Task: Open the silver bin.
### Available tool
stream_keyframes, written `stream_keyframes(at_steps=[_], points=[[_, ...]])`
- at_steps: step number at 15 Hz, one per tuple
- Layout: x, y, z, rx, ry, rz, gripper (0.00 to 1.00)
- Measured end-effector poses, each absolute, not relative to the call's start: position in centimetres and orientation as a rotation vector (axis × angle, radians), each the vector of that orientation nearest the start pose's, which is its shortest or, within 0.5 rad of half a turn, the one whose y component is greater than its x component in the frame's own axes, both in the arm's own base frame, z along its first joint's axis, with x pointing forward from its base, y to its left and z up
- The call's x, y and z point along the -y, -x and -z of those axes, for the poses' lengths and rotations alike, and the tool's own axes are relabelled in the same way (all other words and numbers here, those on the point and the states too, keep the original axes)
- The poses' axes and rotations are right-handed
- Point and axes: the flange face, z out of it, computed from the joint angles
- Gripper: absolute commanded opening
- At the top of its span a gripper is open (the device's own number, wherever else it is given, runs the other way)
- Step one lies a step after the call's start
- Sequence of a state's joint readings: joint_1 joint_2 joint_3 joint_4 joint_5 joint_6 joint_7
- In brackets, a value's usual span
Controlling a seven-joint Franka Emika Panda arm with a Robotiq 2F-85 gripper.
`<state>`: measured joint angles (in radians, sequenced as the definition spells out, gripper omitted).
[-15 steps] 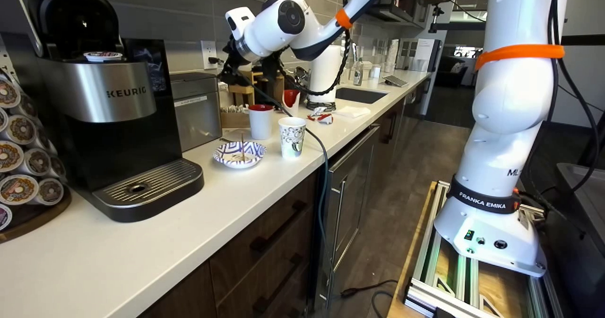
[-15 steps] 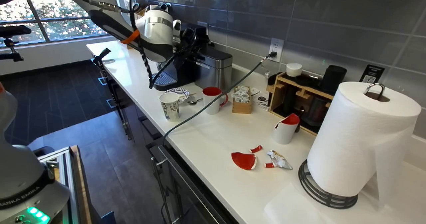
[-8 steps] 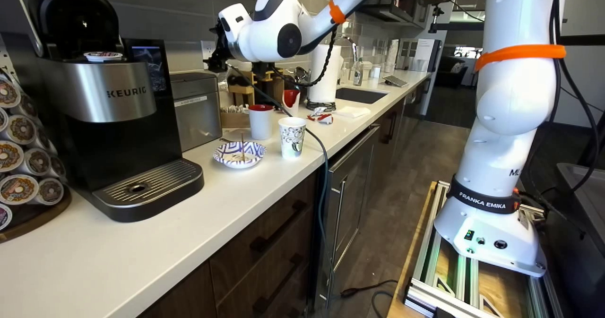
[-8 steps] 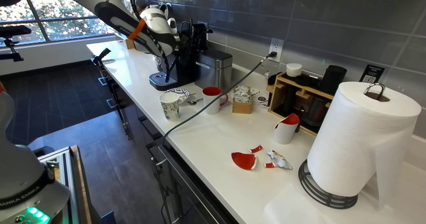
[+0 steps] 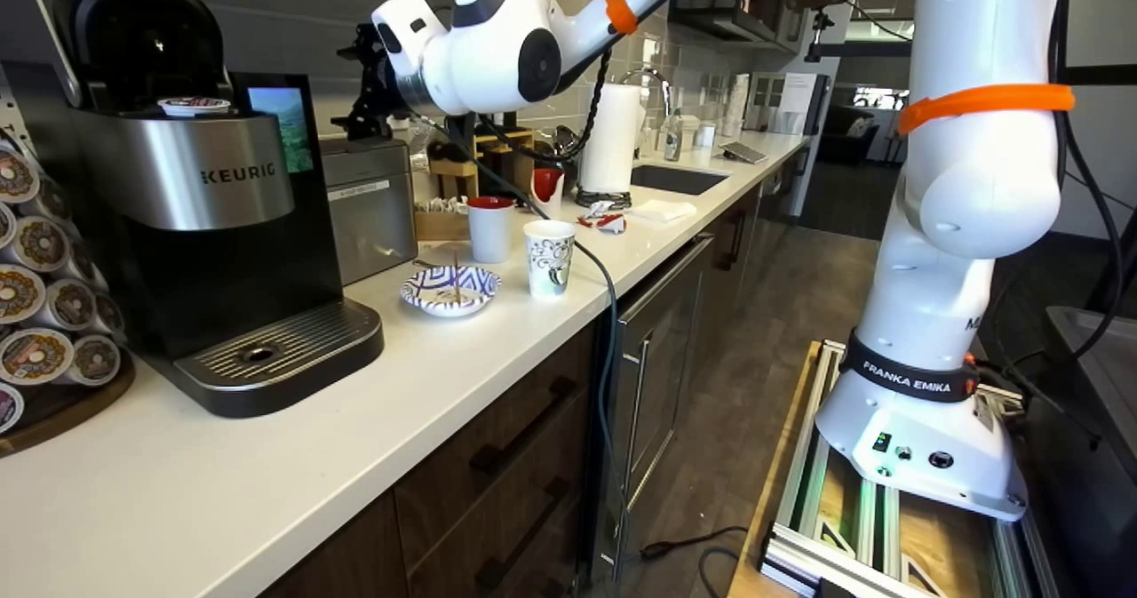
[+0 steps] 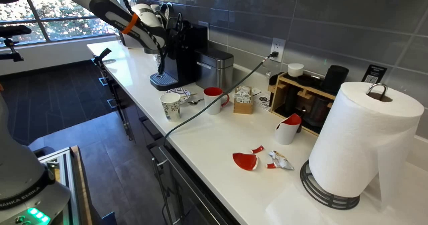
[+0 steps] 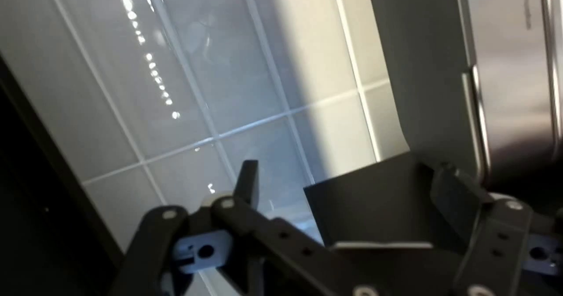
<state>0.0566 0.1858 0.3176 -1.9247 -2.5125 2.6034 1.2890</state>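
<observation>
The silver bin (image 5: 377, 225) stands on the counter right beside the coffee machine. It is a boxy grey metal container with a dark flat lid, and the lid looks shut in both exterior views; in an exterior view (image 6: 214, 73) its top and side show clearly. In the wrist view the bin (image 7: 510, 80) fills the right edge, its dark lid top and silver band turned sideways. My gripper (image 5: 353, 89) is open and empty just above the bin's lid, fingers toward the coffee machine. In the wrist view the gripper (image 7: 347, 181) has its right finger close to the lid's corner.
The coffee machine (image 5: 178, 225) stands against the bin. A tiled wall (image 7: 198, 89) is behind. In front are a patterned bowl (image 5: 450, 300), a paper cup (image 5: 549, 260) and a red-lined mug (image 5: 491, 229). A cord (image 6: 214, 99) crosses the counter from the outlet.
My gripper has risen and moved toward the coffee machine. The wrist has turned so that the fingers show one above the other. The coffee machine's screen has lit up. The bin has not moved.
</observation>
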Motion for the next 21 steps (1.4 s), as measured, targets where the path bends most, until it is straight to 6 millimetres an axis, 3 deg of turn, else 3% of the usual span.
stream_keyframes(at_steps=[2, 7, 9, 17, 21], points=[[-22.7, -56.9, -42.3, -1.217, -1.475, -1.387, 1.0], [-16.9, -57.3, -39.4, -1.308, -1.377, -1.129, 1.0], [-15.6, -57.4, -38.7, -1.345, -1.333, -1.051, 1.0], [-15.7, -57.4, -38.6, -1.367, -1.301, -1.025, 1.0], [-17.3, -57.6, -39.2, -1.374, -1.285, -1.057, 1.0]])
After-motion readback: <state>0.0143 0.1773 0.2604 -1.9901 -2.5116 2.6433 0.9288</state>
